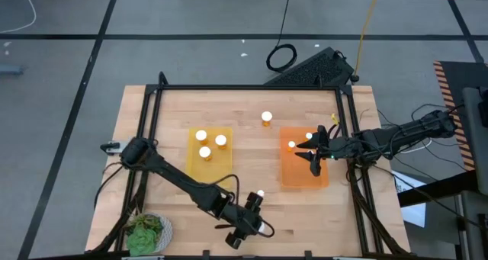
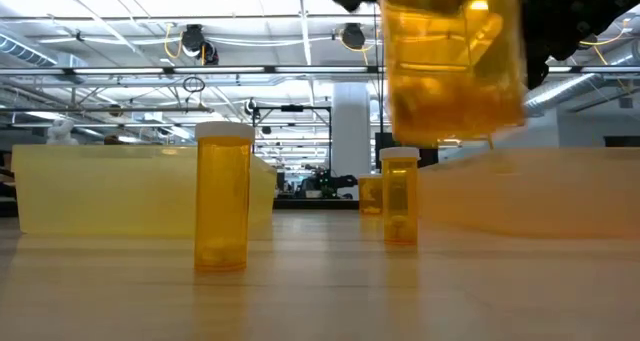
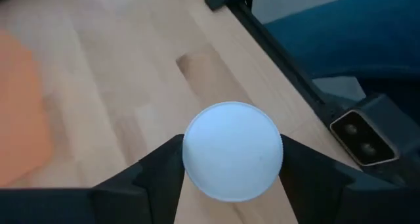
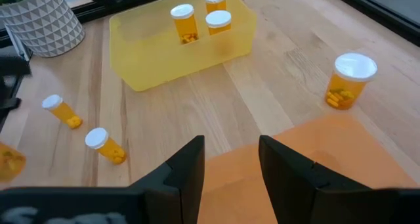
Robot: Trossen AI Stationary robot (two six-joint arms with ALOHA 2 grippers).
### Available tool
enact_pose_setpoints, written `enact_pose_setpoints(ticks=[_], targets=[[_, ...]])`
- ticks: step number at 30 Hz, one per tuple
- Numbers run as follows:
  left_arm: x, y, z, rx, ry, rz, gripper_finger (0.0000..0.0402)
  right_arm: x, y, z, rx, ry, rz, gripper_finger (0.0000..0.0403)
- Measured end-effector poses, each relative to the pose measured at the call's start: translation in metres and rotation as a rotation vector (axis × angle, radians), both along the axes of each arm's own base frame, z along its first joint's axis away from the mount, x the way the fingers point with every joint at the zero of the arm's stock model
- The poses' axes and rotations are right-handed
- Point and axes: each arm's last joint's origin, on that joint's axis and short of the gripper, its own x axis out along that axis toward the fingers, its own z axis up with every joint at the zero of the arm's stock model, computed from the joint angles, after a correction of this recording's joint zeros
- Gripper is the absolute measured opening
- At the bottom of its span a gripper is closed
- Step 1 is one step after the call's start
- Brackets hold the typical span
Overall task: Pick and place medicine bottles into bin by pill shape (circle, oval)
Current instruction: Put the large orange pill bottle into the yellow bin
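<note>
My left gripper (image 1: 250, 216) hangs near the table's front edge, shut on an amber bottle (image 2: 450, 61) with a white cap (image 3: 233, 150). Two more bottles (image 4: 62, 111) (image 4: 105, 145) stand on the wood close by. The yellow tray (image 1: 210, 155) holds three bottles (image 4: 207, 17). My right gripper (image 4: 230, 161) hovers open over the orange tray (image 1: 303, 172), with nothing between its fingers. Three bottles stand in that tray. One wide-capped bottle (image 4: 348, 79) stands on the table beyond it. My left gripper pinches the bottle between its two fingers at the cap's rim (image 3: 191, 155), one finger on each opposite side. The fingers come from above, pointing down. The bottle hangs upright below them, its base (image 2: 450, 136) lifted clear of the table.
A green plant in a white patterned pot (image 1: 149, 233) stands at the near left corner. A black metal frame (image 1: 156, 88) runs around the table top. Bare wood (image 1: 255, 157) lies between the two trays.
</note>
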Motion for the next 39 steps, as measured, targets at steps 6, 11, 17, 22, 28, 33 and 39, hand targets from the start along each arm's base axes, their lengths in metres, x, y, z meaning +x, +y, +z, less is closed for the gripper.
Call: enact_pose_setpoints(ticks=[6, 11, 17, 22, 28, 33, 39], targets=[[-0.016, 0.02, 0.048, 0.012, -0.034, 0.082, 0.0227, 0.0, 0.0, 0.0, -0.004, 0.001, 0.002, 0.0139], [-0.03, 0.041, 0.081, 0.029, -0.07, 0.179, 0.0227, 0.0, 0.0, 0.0, -0.004, 0.0, 0.002, 0.0139], [-0.05, 0.065, 0.107, 0.088, -0.058, 0.308, 0.0227, 0.0, 0.0, 0.0, -0.01, 0.003, 0.004, 0.0139], [-0.071, 0.087, 0.12, 0.141, 0.024, 0.42, 0.0227, 0.0, 0.0, 0.0, -0.013, 0.005, 0.007, 0.0139], [-0.086, 0.108, 0.121, 0.203, 0.108, 0.519, 0.0227, 0.002, 0.0, -0.001, -0.025, 0.006, 0.014, 0.0139], [-0.102, 0.127, 0.109, 0.202, 0.125, 0.609, 0.0227, 0.003, 0.001, -0.001, -0.039, 0.008, 0.023, 0.0139], [-0.124, 0.149, 0.082, 0.136, 0.089, 0.697, 0.0227, 0.007, 0.002, 0.005, -0.063, -0.06, 0.046, 0.0139]])
